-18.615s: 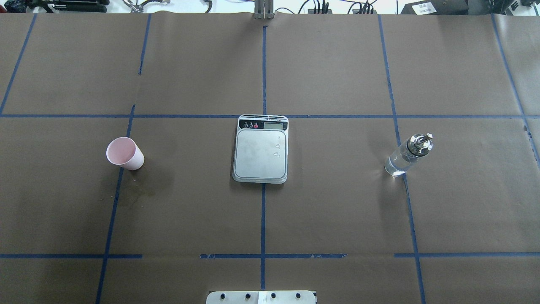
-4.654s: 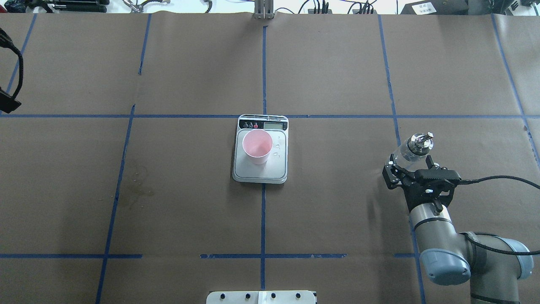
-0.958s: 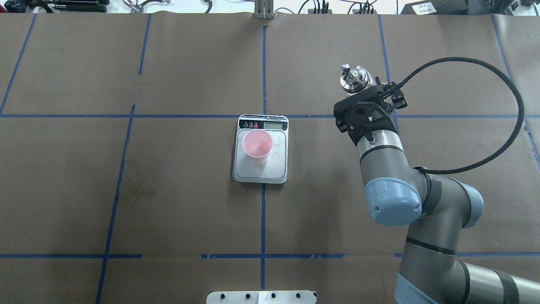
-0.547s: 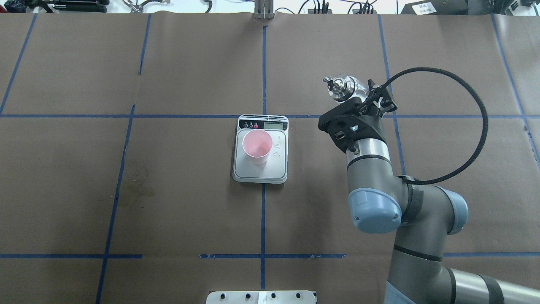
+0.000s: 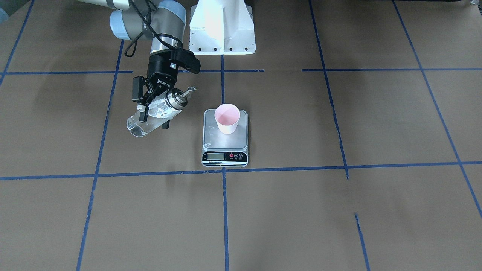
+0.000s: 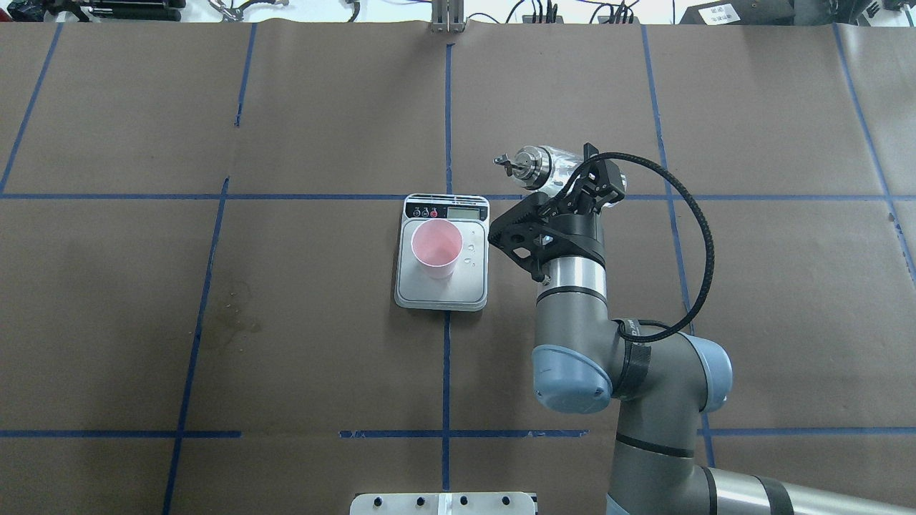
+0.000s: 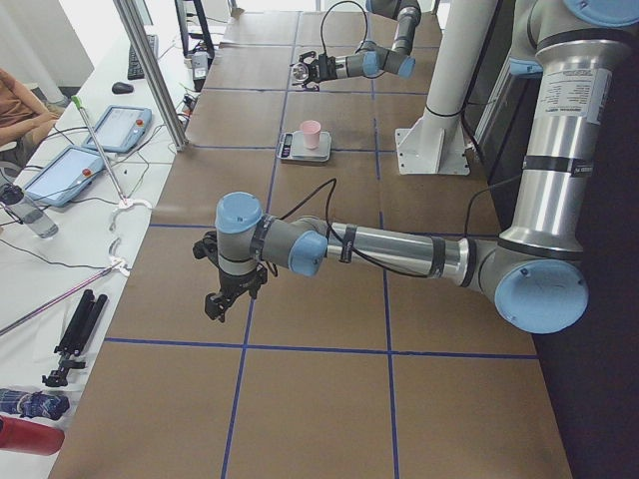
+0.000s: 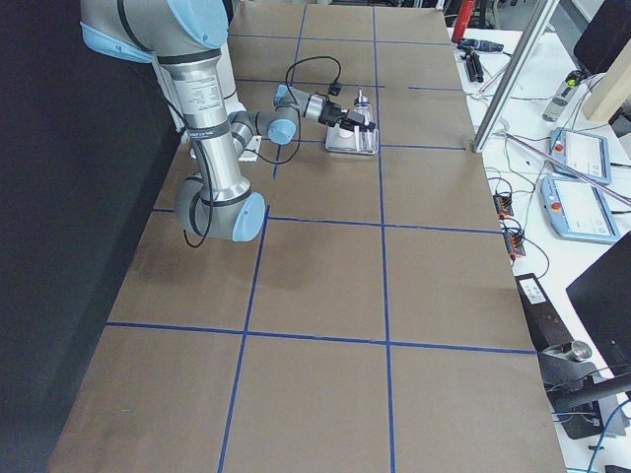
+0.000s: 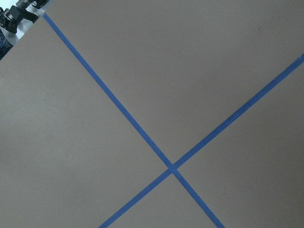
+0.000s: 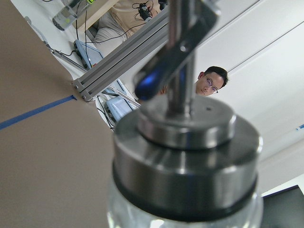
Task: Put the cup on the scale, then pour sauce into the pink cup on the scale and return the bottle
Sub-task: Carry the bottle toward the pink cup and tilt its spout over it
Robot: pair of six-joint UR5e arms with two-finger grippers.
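Note:
The pink cup (image 6: 436, 247) (image 5: 227, 117) stands upright on the steel platform of the scale (image 6: 442, 290) (image 5: 224, 143) at the table's middle. My right gripper (image 6: 583, 179) (image 5: 153, 116) is shut on the glass bottle (image 6: 547, 166) (image 5: 161, 108), held in the air just right of the scale. The bottle is tilted, its metal cap (image 10: 185, 142) and spout (image 6: 504, 161) pointing towards the scale. Clear sauce (image 5: 136, 128) lies in its lower end. My left gripper (image 7: 225, 299) hangs far off to the left; it is open.
Brown paper with blue tape lines (image 9: 171, 167) covers the table. A dried stain (image 6: 232, 315) marks the paper left of the scale. The robot's white base (image 5: 222, 26) sits in front of the scale. Tablets (image 7: 110, 130) and cables lie on a side bench.
My right arm has carried the bottle left and nearer, towards the scale, and tipped it further onto its side. The cup has moved from the table onto the scale; the scale has not moved.

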